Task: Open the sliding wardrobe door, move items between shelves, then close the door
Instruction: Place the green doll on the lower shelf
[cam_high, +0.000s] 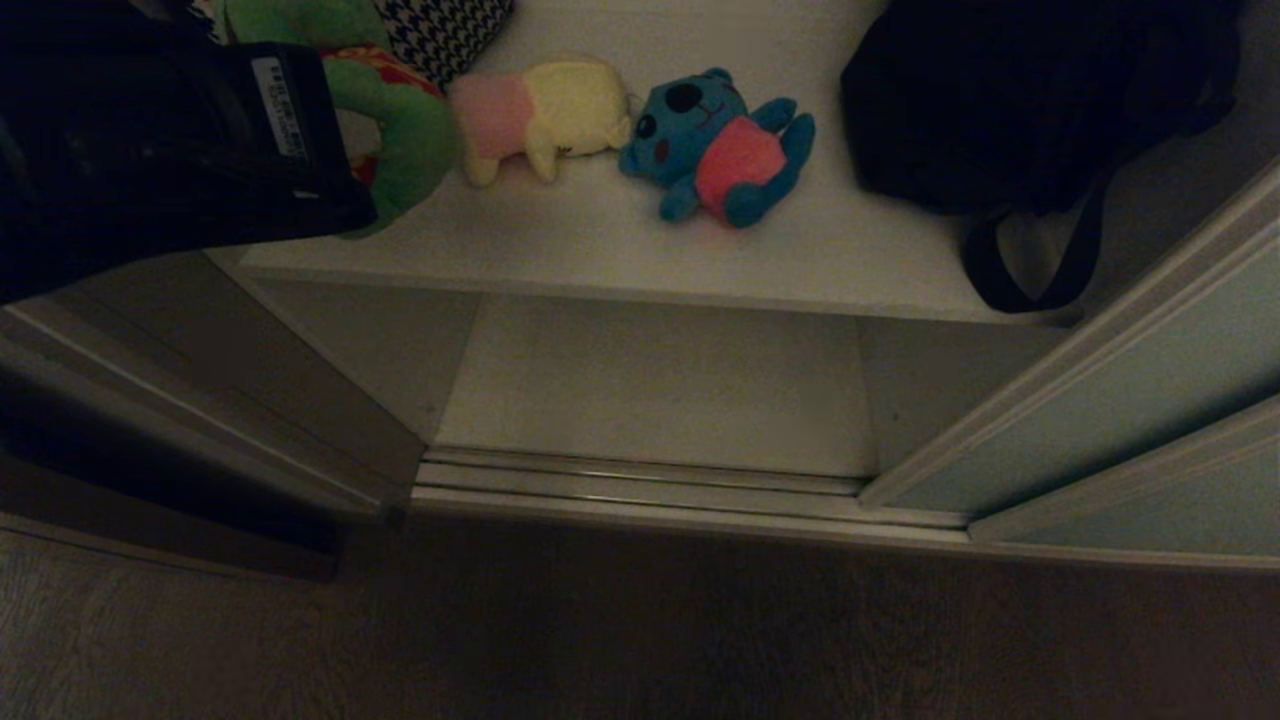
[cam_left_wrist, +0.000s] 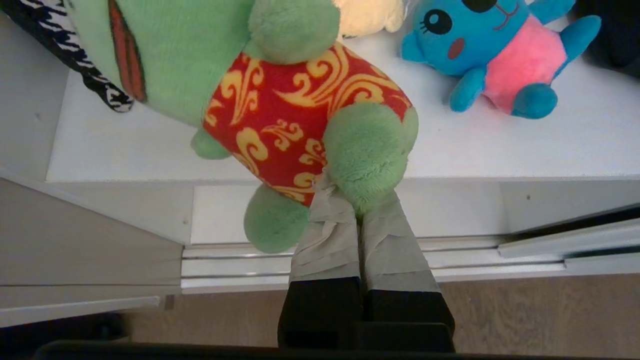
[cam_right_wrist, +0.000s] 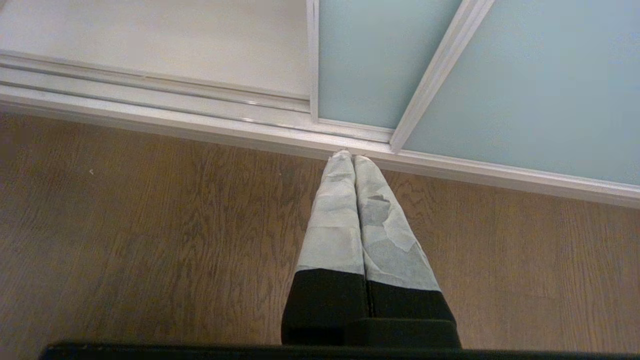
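My left gripper (cam_left_wrist: 350, 197) is shut on a leg of the green plush toy (cam_left_wrist: 280, 110) in its red and gold top, held at the front left of the upper shelf (cam_high: 620, 240). Part of the toy overhangs the shelf's front edge. In the head view the left wrist covers part of the green toy (cam_high: 405, 130). The cream-yellow and pink toy (cam_high: 545, 110) and the blue toy with a pink belly (cam_high: 715, 145) lie side by side on that shelf. The lower shelf (cam_high: 660, 380) is bare. The sliding wardrobe door (cam_high: 1130, 400) stands slid to the right. My right gripper (cam_right_wrist: 350, 157) is shut and empty, low over the floor.
A black strapped bag (cam_high: 1020, 110) fills the shelf's right end, its strap hanging over the edge. A black-and-white houndstooth item (cam_high: 440, 30) lies at the back left. The ribbed metal floor track (cam_high: 640, 485) runs along the opening, with wooden floor (cam_high: 640, 640) in front.
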